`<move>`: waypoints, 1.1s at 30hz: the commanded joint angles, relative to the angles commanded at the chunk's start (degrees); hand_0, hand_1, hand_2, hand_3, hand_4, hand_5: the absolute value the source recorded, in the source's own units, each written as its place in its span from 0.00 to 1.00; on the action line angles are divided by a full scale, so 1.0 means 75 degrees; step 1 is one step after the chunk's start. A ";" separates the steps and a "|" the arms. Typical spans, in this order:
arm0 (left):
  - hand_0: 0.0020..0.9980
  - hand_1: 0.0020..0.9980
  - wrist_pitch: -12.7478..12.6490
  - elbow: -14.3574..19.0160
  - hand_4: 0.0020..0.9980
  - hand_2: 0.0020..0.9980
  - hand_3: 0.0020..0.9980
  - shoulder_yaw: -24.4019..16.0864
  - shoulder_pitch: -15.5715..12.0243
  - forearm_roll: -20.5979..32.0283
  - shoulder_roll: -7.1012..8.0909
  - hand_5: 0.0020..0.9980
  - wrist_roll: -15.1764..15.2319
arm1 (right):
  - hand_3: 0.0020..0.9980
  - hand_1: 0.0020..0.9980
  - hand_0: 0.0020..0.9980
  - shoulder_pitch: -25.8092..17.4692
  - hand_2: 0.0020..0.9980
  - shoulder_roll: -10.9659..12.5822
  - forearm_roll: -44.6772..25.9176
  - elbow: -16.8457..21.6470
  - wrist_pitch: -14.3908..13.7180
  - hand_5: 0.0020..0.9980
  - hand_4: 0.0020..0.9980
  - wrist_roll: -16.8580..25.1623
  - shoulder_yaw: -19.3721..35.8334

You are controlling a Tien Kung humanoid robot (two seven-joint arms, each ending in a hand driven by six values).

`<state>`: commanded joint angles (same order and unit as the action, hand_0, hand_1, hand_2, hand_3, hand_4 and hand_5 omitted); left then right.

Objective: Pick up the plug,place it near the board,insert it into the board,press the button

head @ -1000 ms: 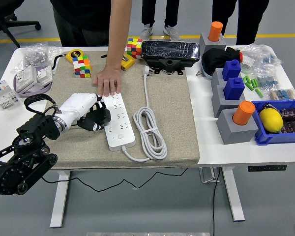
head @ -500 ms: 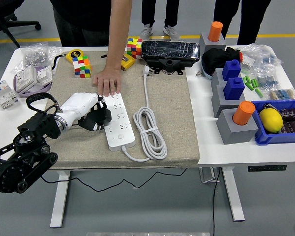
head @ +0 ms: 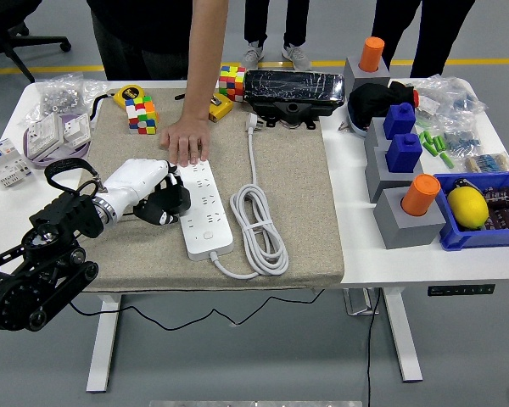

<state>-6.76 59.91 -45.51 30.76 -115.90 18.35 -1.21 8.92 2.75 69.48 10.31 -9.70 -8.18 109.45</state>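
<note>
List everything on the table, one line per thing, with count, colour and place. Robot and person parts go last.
power strip: 1, white, mat centre-left
cable: 1, white, coiled right of strip
plug: 1, white, far end of cable
mat: 1, beige, table's left half
puzzle cubes: 2, multicoloured, mat's far edge
tape measure: 1, yellow, far left
orange cylinders: 2, in grey blocks, right
blue bin: 1, near right corner
lemon: 1, yellow, in bin
left robot hand: white, fingers curled beside strip
person's hand: resting on strip's far end
</note>
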 joint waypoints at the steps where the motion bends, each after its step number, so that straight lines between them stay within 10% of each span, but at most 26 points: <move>1: 0.22 0.27 0.0003 -0.0004 0.80 0.38 0.51 0.0008 0.0003 0.0002 0.0001 0.00 0.0000 | 0.79 0.75 0.80 0.0001 0.75 0.0000 -0.0002 0.0000 -0.0001 1.00 1.00 0.0002 0.0000; 17: 0.23 0.29 0.0116 -0.0069 0.80 0.38 0.51 0.0005 0.0014 -0.0023 0.0013 0.00 -0.0010 | 0.79 0.75 0.80 -0.0007 0.75 -0.0002 -0.0027 0.0000 0.0004 1.00 1.00 0.0015 -0.0020; 18: 0.27 0.50 0.0122 -0.0073 0.84 0.53 0.54 0.0003 0.0012 -0.0011 0.0013 0.00 -0.0002 | 0.79 0.75 0.81 -0.0010 0.75 -0.0004 -0.0030 0.0000 0.0007 1.00 1.00 0.0016 -0.0022; 23: 0.27 0.50 0.0169 -0.0094 0.84 0.53 0.54 -0.0016 0.0007 0.0022 0.0015 0.00 0.0016 | 0.79 0.75 0.81 -0.0024 0.75 -0.0009 -0.0010 0.0000 0.0023 1.00 1.00 0.0010 -0.0006; 24: 0.42 0.64 0.0174 -0.0102 0.93 0.63 0.60 -0.0017 0.0007 0.0022 0.0016 0.01 0.0017 | 0.79 0.75 0.81 -0.0025 0.75 -0.0009 -0.0007 0.0000 0.0026 1.00 1.00 0.0012 -0.0004; 29: 0.42 0.64 0.0166 -0.0120 0.93 0.63 0.60 -0.0048 -0.0007 0.0000 0.0014 0.01 0.0018 | 0.79 0.75 0.81 -0.0044 0.75 -0.0014 0.0033 0.0000 0.0058 1.00 1.00 0.0006 0.0034; 30: 0.75 0.82 0.0160 -0.0125 1.00 0.82 0.79 -0.0048 -0.0002 -0.0003 0.0016 0.05 0.0016 | 0.79 0.75 0.81 -0.0047 0.75 -0.0015 0.0028 0.0000 0.0070 1.00 1.00 0.0002 0.0028; 33: 0.75 0.82 0.0134 -0.0138 1.00 0.82 0.79 -0.0066 0.0012 0.0011 0.0014 0.05 0.0015 | 0.79 0.75 0.81 -0.0041 0.75 -0.0013 0.0020 0.0000 0.0075 1.00 1.00 0.0002 0.0017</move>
<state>-5.76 58.87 -46.01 30.85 -115.82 18.45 -1.10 8.61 2.65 69.63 10.31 -9.14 -8.17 109.58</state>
